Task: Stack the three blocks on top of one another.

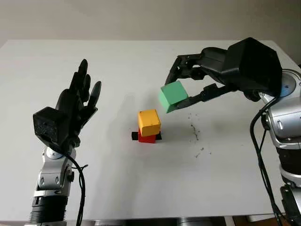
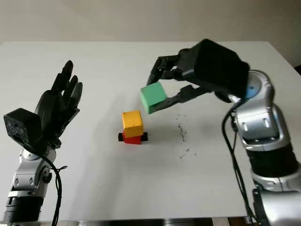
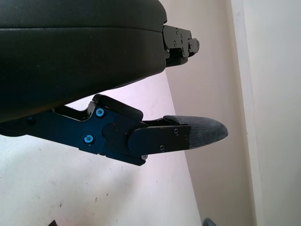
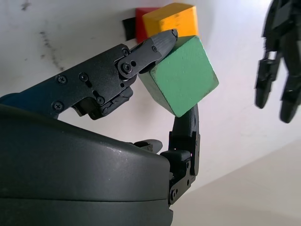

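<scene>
Right hand (image 1: 181, 89) is pinching the green block (image 1: 173, 95) in the air, at 1 o'clock from the yellow block (image 1: 149, 122). Yellow's sitting on the red block (image 1: 146, 137). Left hand (image 1: 75, 106) is open at 9 o'clock.

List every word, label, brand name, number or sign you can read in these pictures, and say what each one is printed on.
None: no readable text on the green wooden cube held in the right hand's fingers, the yellow wooden cube, the red block, the left hand or the white table.
</scene>
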